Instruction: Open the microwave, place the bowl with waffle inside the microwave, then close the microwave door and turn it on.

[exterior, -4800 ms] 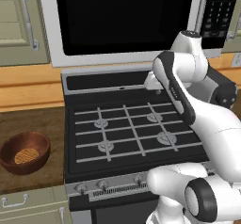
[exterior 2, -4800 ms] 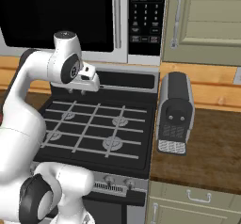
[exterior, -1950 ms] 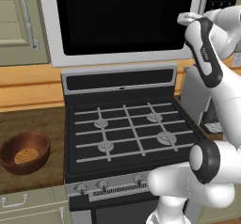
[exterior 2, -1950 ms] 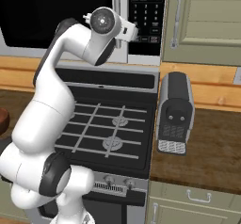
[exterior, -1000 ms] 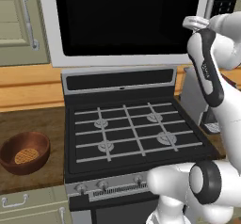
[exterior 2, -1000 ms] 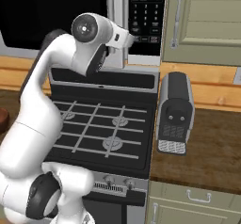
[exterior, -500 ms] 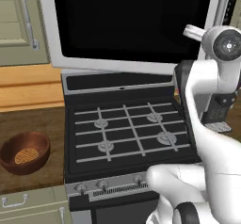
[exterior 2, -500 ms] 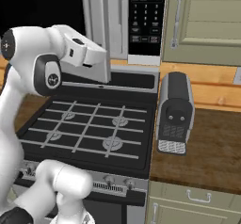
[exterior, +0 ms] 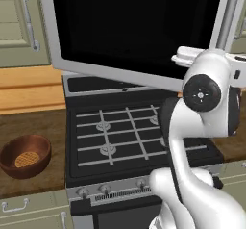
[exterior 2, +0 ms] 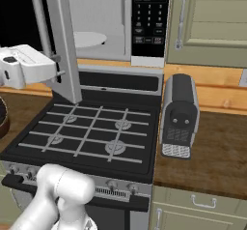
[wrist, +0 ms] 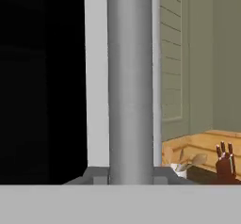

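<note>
The microwave (exterior 2: 113,11) hangs above the stove, its pale inside and white turntable plate (exterior 2: 89,38) in sight. The microwave door (exterior: 134,26) stands swung out toward me, black glass facing the left base view and seen edge-on (exterior 2: 62,45) from the right. My gripper (exterior 2: 57,65) is at the low end of the door's vertical bar handle (wrist: 129,82) and looks shut on it; its fingertips are hidden in the hand view. The brown wooden bowl (exterior: 25,155) sits on the counter left of the stove, with the golden waffle (exterior: 25,160) inside it.
A black gas stove (exterior 2: 91,127) lies under the open door. A grey coffee machine (exterior 2: 179,115) stands on the counter to its right. The black button panel (exterior 2: 149,16) is beside a beige cabinet door (exterior 2: 212,21). My arm (exterior: 202,127) rises over the stove's right side.
The microwave door has swung from shut to wide open, and my hand has come back toward the base with the handle. The inside of the microwave now shows.
</note>
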Tool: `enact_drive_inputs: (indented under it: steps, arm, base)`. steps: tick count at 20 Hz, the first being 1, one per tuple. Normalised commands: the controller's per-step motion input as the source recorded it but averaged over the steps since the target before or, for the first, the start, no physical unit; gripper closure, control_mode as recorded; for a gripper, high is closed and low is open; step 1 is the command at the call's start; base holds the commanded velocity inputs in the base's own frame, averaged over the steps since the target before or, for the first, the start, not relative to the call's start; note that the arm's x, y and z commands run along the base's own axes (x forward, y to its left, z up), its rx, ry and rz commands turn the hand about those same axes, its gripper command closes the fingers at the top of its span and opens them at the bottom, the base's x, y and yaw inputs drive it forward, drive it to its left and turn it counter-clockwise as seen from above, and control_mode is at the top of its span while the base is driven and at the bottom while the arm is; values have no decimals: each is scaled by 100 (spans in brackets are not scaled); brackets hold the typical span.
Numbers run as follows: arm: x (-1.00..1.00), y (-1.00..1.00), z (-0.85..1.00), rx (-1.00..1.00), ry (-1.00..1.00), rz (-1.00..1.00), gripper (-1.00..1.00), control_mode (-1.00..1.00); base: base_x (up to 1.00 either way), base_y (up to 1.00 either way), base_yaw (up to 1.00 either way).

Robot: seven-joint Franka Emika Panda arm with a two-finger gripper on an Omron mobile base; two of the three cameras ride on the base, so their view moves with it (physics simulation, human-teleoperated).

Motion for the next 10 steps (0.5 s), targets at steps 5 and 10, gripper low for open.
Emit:
enact_drive_inputs:
  steps: [5,10]
  arm:
    - [-49,100,-13,-31,0,-11,100,-100]
    - [-16,60,-9,-17,4,-5,100,-100]
  base:
    - [0,0,0]
    - [0,0,0]
